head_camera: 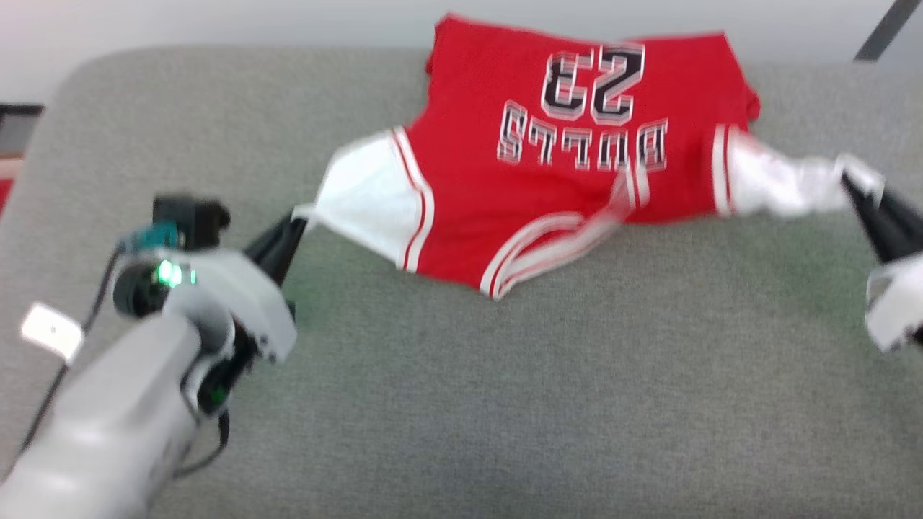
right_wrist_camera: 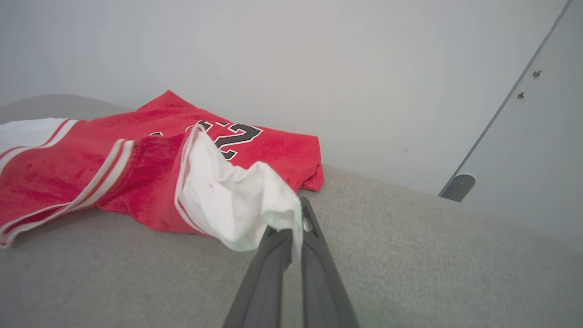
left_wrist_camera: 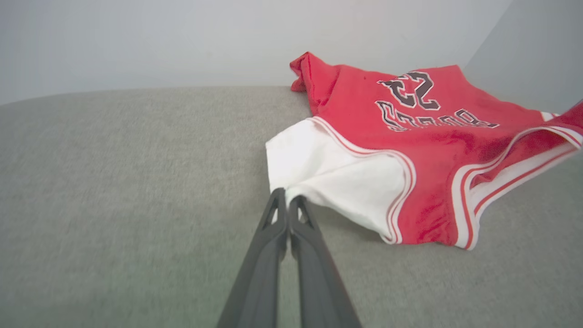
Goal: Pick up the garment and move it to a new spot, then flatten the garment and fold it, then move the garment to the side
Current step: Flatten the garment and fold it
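The garment (head_camera: 533, 180) is a red jersey with white sleeves and a black "BULLS 23" print, spread over the far middle of the grey cushion (head_camera: 461, 404), neck opening toward me. My left gripper (head_camera: 297, 216) is shut on the tip of its left white sleeve (head_camera: 364, 194). In the left wrist view the gripper (left_wrist_camera: 287, 197) pinches that sleeve's corner of the garment (left_wrist_camera: 410, 136). At the right edge my right gripper (head_camera: 851, 180) is shut on the other white sleeve (head_camera: 786, 184), lifted and stretched. The right wrist view shows the gripper (right_wrist_camera: 296, 216) with the garment's (right_wrist_camera: 91, 164) sleeve cloth draped over it.
The cushion ends against a pale wall (head_camera: 216, 21) just behind the jersey. A dark slanted bar (head_camera: 883, 29) stands at the far right. Bare grey cushion lies in front of the jersey. A dark strip and a red patch (head_camera: 3, 191) show past the cushion's left edge.
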`<state>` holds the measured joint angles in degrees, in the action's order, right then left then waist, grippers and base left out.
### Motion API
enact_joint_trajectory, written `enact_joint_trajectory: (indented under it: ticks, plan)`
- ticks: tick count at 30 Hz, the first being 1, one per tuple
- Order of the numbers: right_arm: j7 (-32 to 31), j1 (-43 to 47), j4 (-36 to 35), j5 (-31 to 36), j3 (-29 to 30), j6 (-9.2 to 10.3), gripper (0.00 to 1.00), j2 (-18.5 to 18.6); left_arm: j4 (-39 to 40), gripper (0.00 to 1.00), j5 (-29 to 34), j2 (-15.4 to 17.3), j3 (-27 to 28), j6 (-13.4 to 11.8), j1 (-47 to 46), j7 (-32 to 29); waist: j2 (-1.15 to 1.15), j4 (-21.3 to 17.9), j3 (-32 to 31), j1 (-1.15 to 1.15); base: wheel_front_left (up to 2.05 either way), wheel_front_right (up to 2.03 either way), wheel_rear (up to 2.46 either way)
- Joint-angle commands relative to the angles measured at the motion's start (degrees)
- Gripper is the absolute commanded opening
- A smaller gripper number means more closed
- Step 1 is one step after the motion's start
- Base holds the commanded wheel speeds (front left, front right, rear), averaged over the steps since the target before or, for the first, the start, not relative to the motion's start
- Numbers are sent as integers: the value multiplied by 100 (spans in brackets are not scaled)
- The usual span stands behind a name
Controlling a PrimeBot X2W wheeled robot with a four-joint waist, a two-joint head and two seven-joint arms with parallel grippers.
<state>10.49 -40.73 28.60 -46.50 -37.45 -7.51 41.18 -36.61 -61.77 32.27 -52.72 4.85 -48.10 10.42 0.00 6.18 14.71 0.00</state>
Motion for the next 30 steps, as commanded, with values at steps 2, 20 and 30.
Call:
enact_joint_trajectory:
  ticks: [2,20,30]
  plan:
    - [23,393,-116,-92,73,4,0,107,230,0,-80,139,-2,-165,383,70,0,156,-558,0,0,0,0]
    - [-857,3590,-1791,-83,864,5,0,691,3368,0,-804,1688,455,-2333,3619,404,0,122,-1137,0,0,0,0]
    - [-1521,4801,-2274,-31,1569,5,0,747,4382,0,-987,1965,718,-3005,4649,463,0,139,-1145,0,0,0,0]
